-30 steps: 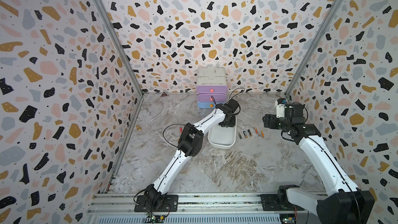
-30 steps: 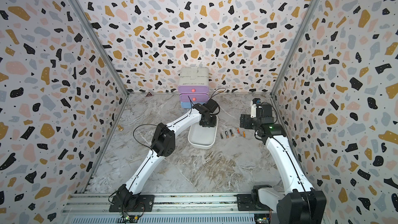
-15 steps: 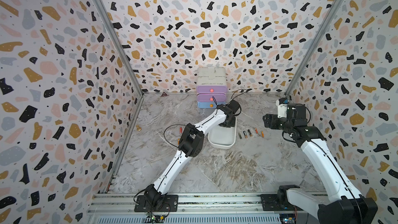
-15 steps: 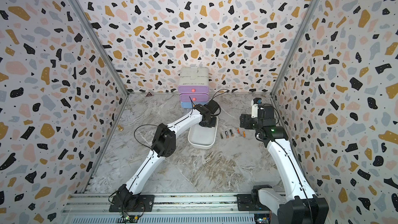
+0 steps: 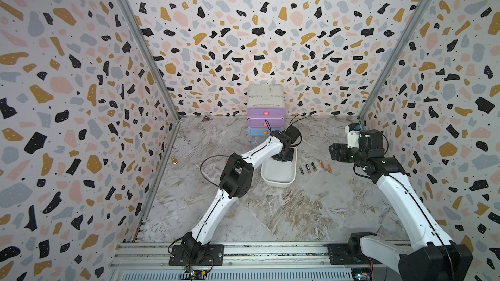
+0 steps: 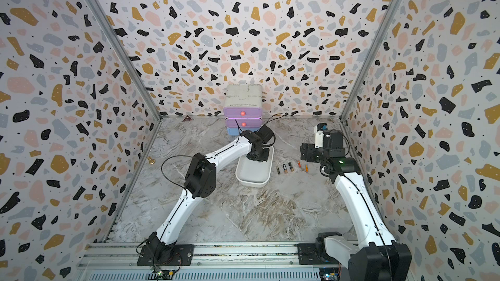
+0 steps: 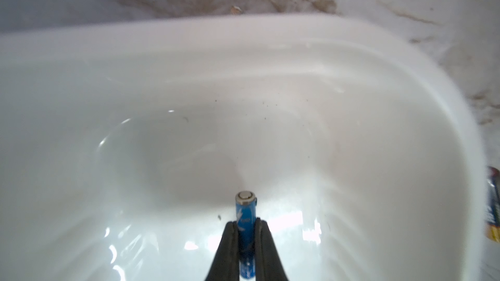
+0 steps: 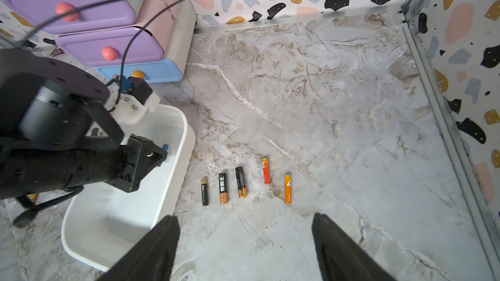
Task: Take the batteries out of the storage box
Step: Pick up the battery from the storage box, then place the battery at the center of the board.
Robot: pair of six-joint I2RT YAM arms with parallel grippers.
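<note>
Your left end effector [image 7: 246, 223] pinches the blue battery [image 7: 245, 206]; right end effector [image 8: 244, 218] open. Clipping the storage box [image 7: 378, 77] could dislodge it.

Blue battery [image 7: 245, 212], perhaps tilted, in white box [image 7: 243, 31]; five batteries [image 8: 240, 182] alongside.

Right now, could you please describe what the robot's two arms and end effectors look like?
The left arm and right arm have glossy white tubular links joined by chunky black joints. A thin black cable loops off the left arm; a green light glows on the right. The left end effector and right end effector have black, tapered fingers.
</note>
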